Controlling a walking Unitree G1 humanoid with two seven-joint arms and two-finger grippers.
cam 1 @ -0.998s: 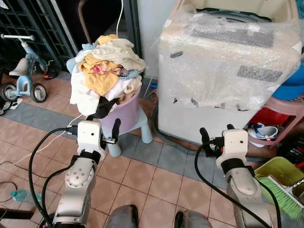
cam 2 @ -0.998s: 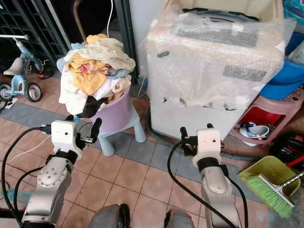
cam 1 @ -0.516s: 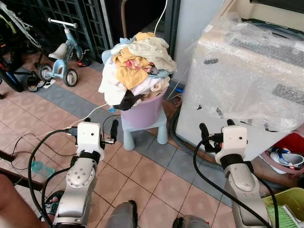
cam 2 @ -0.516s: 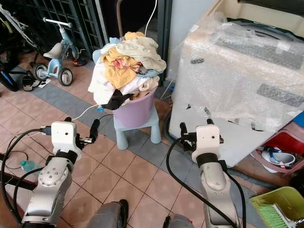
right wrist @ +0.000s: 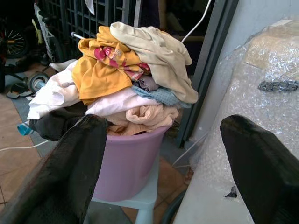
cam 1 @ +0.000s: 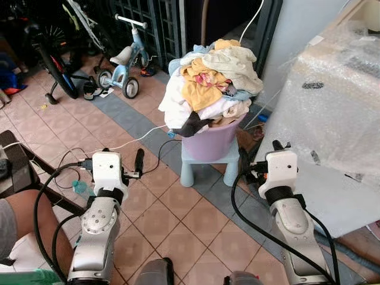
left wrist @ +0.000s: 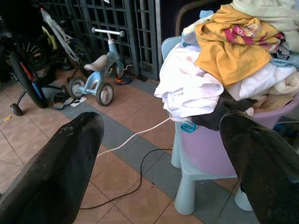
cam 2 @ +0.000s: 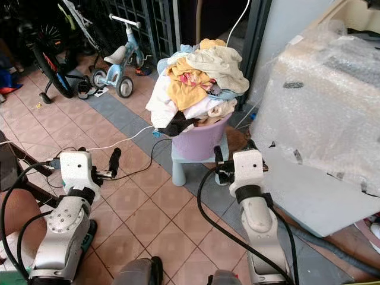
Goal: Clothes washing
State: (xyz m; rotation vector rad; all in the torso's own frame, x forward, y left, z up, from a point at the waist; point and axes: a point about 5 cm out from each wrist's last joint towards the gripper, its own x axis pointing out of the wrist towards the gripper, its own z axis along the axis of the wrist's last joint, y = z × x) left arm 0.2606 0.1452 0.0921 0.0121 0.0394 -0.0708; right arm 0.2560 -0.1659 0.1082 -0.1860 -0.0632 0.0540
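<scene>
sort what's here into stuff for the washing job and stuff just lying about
For the job:
clothes
purple tub
washer under bubble wrap
left tool and right tool, both open

Lying about:
stool under the tub
tricycle
bicycle
cables on the floor

Left arm: raised forward, forearm roughly level, wrist level.
Left gripper (left wrist: pixel 154 154): fingers spread wide apart, holding nothing.
Right arm: raised forward alongside.
Right gripper (right wrist: pixel 163 158): fingers spread wide, empty.
</scene>
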